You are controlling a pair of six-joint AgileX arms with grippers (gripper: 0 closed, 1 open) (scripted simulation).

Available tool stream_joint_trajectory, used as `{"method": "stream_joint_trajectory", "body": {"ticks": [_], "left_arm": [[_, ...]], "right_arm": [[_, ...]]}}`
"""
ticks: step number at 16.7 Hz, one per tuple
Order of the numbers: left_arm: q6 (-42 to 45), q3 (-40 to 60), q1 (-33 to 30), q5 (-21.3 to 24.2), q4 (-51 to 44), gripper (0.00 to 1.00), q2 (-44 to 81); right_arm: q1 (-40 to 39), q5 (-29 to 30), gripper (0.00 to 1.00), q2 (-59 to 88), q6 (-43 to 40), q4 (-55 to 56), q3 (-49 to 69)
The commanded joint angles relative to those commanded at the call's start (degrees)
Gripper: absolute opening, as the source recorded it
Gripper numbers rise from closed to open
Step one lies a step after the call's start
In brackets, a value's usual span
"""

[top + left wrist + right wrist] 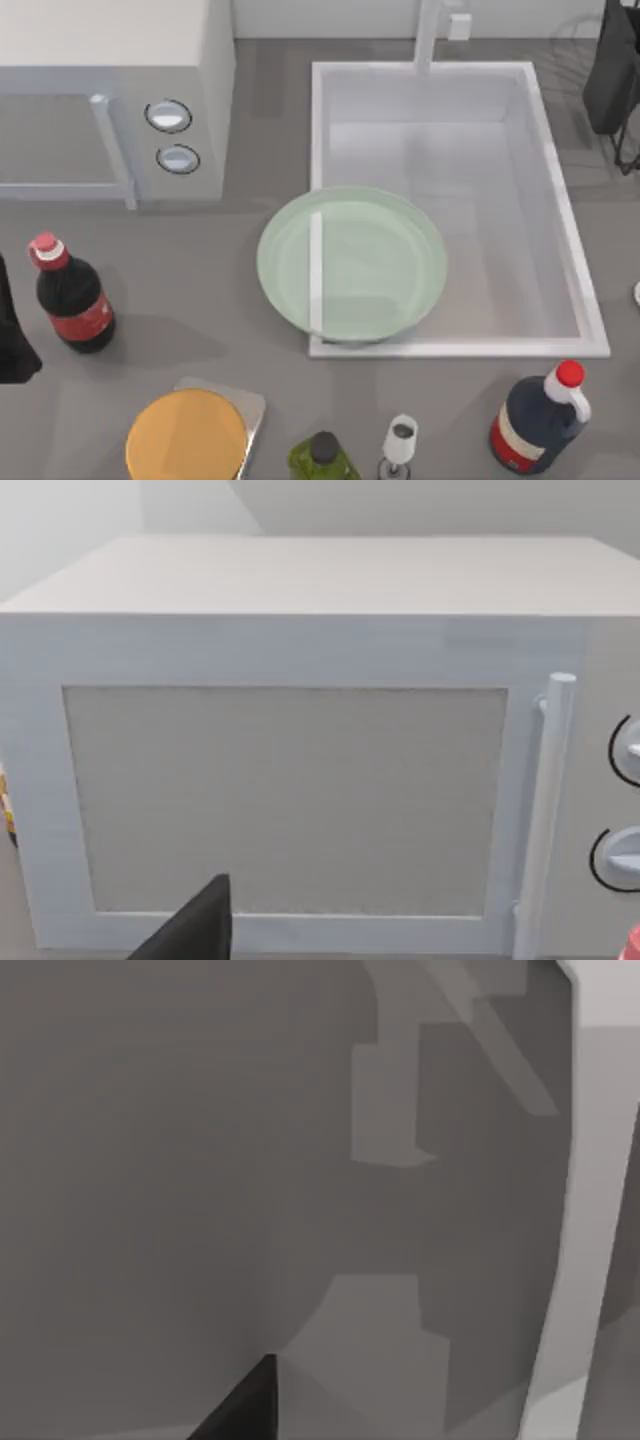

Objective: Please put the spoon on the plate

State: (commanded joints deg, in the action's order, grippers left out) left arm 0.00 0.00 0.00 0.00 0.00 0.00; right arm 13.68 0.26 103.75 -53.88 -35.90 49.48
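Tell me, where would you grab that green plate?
Probably the plate's raised left rim, pinched from above: it is flat and wide, so only the rim fits between fingers, and that edge lies over the counter, not the sink.

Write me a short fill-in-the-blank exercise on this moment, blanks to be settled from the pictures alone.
1. The pale green plate rests across the front left corner of the ____.
2. The cola bottle near the table's left edge has a ____ cap.
3. The round orange-yellow disc lies at the table's front, to the ____ of the plate.
4. The left wrist view faces the door of the ____.

Missing words: sink; red; left; microwave
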Motion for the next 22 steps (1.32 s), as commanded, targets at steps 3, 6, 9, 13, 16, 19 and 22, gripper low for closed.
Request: {"method": "stream_joint_trajectory", "body": {"ticks": [3,6,9,13,16,19,22], "left_arm": [[0.0,0.0,0.0,0.0,0.0,1.0,0.0],[0.0,0.0,0.0,0.0,0.0,1.0,0.0],[0.0,0.0,0.0,0.0,0.0,1.0,0.0],[0.0,0.0,0.0,0.0,0.0,1.0,0.0],[0.0,0.0,0.0,0.0,0.0,1.0,0.0],[0.0,0.0,0.0,0.0,0.0,1.0,0.0],[0.0,0.0,0.0,0.0,0.0,1.0,0.0]], "right_arm": [[0.0,0.0,0.02,0.0,0.0,0.0,0.0],[0.0,0.0,0.0,0.0,0.0,0.0,0.0],[0.0,0.0,0.0,0.0,0.0,0.0,0.0],[-0.18,-1.11,0.0,-3.77,1.43,-4.51,1.59],[-0.09,-1.12,0.0,-5.09,1.16,-8.64,4.56],[-0.07,-1.13,0.0,-7.84,0.93,-17.51,9.35],[0.0,-1.13,0.0,-10.97,0.92,-25.49,14.09]]}}
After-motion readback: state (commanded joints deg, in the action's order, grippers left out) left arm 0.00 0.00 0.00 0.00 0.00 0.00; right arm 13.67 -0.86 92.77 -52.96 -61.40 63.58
